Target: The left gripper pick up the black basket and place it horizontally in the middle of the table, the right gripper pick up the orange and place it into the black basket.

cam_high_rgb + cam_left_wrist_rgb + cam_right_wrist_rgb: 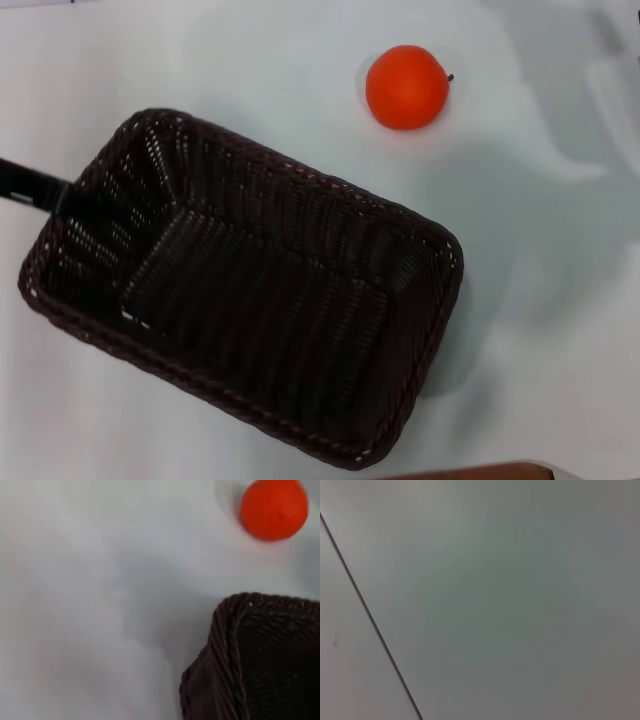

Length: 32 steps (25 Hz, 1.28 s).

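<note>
The black basket (250,290) lies at a slant across the white table (250,60), its open side up and empty. My left gripper (45,192) comes in from the left edge of the head view and grips the basket's left rim; its tips are hidden against the dark wicker. The left wrist view shows one corner of the basket (255,655) close up. The orange (406,87) sits on the table beyond the basket's far right side, apart from it; it also shows in the left wrist view (274,509). My right gripper is out of view.
The right wrist view shows only the pale table surface (510,600) crossed by a thin dark line (370,615). A brown strip (480,470) runs along the near edge of the head view.
</note>
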Tool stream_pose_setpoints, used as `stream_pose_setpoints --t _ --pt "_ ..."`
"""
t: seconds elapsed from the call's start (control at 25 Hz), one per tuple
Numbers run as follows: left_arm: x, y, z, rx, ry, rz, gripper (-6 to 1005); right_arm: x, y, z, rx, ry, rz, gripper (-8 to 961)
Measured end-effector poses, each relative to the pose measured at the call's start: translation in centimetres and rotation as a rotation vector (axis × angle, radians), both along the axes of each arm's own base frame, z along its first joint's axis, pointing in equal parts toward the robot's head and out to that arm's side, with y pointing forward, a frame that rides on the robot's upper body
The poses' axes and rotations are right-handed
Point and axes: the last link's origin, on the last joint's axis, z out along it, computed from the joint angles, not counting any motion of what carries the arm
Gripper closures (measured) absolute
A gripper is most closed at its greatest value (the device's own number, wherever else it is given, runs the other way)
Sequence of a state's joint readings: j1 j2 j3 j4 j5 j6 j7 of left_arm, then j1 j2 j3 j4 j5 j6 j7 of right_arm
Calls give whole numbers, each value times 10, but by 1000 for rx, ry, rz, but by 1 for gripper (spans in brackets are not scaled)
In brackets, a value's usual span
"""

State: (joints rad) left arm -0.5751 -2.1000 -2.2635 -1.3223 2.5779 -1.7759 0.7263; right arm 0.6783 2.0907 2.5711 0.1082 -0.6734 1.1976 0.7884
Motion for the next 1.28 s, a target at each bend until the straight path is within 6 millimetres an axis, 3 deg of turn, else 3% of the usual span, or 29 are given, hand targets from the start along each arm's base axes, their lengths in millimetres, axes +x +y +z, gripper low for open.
stream_pose_setpoints --t 0.32,0.8,1.08,1.28 --pt "2 -1 21 112 -164 68 822 -1 0 0 2 0 5 27" --pt "6 -1 24 217 -314 194 825 -2 1 0 1 0 6 28" --pt "-9 -1 32 340 -405 306 825 1 -1 -1 -2 1 -4 28" --pt "-26 -1 18 387 -473 390 810 5 0 0 -6 5 -30 28"
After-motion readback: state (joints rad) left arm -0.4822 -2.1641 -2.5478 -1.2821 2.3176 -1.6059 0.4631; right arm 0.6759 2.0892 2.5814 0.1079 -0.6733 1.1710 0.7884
